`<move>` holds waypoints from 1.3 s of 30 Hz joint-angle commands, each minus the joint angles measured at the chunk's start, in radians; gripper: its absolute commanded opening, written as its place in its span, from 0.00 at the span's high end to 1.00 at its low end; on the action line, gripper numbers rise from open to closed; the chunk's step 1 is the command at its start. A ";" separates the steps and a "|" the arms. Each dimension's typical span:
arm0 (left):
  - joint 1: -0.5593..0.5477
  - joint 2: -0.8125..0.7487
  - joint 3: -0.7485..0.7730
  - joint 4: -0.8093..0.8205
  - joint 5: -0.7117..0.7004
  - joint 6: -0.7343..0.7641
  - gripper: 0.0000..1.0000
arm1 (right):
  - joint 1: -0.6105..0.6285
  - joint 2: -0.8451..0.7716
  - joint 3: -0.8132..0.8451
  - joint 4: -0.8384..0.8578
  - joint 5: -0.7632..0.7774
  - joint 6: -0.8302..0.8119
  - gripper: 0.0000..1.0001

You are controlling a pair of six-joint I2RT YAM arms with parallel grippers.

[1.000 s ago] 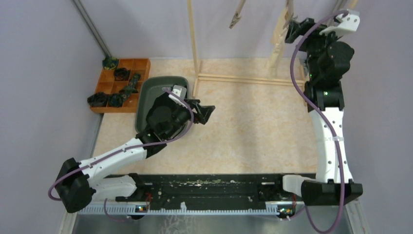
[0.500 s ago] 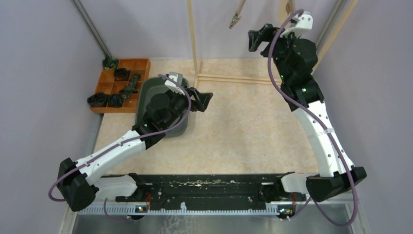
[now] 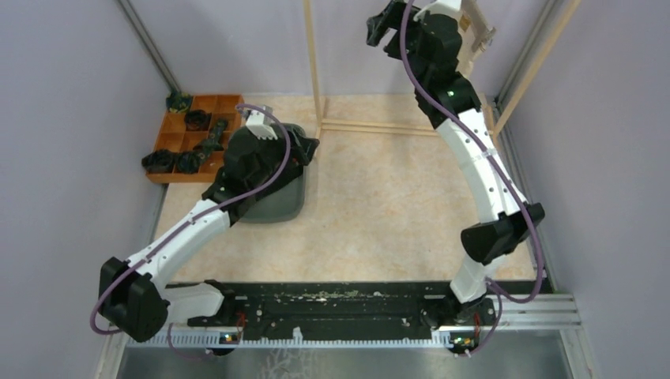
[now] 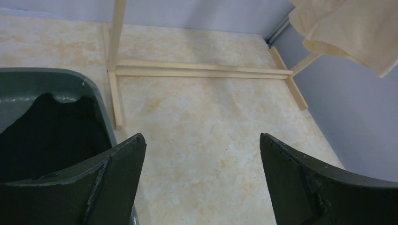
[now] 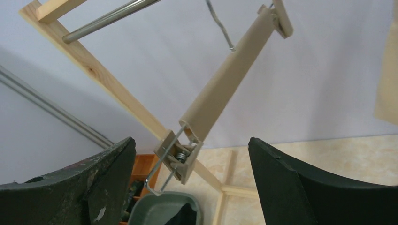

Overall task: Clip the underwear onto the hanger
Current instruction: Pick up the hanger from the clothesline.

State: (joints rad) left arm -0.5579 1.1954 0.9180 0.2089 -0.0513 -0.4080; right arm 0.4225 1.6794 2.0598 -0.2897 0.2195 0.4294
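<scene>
The black underwear [image 4: 47,136] lies in the dark green bin [image 4: 96,101]; it also shows in the right wrist view [image 5: 180,218]. The cream underwear [image 4: 347,28] hangs at the upper right of the rack and shows at the right edge of the right wrist view [image 5: 389,70]. A beige hanger [image 5: 230,75] hangs tilted from the metal rod, its empty spring clip [image 5: 180,154] low between my right fingers. My right gripper [image 5: 191,145] is open and high at the rack [image 3: 379,24]. My left gripper [image 4: 202,178] is open and empty over the bin's right edge [image 3: 304,150].
The wooden rack has an upright post [image 3: 314,63] and a floor rail [image 3: 379,126] at the back. An orange tray [image 3: 197,134] with dark parts sits at the back left beside the green bin [image 3: 272,205]. Walls close in on both sides.
My right arm has swung left and up along the rack, away from the right side to the empty hanger. My left arm has drawn back and left over the bin.
</scene>
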 commanded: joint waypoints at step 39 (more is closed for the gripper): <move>0.140 -0.024 -0.101 0.051 0.162 -0.063 0.05 | 0.101 0.059 0.185 -0.018 0.220 -0.070 0.27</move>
State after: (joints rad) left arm -0.4290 1.1816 0.8284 0.2165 0.0940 -0.4610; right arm 0.5098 1.7985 2.2147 -0.3721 0.4229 0.3840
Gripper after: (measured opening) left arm 0.954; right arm 0.735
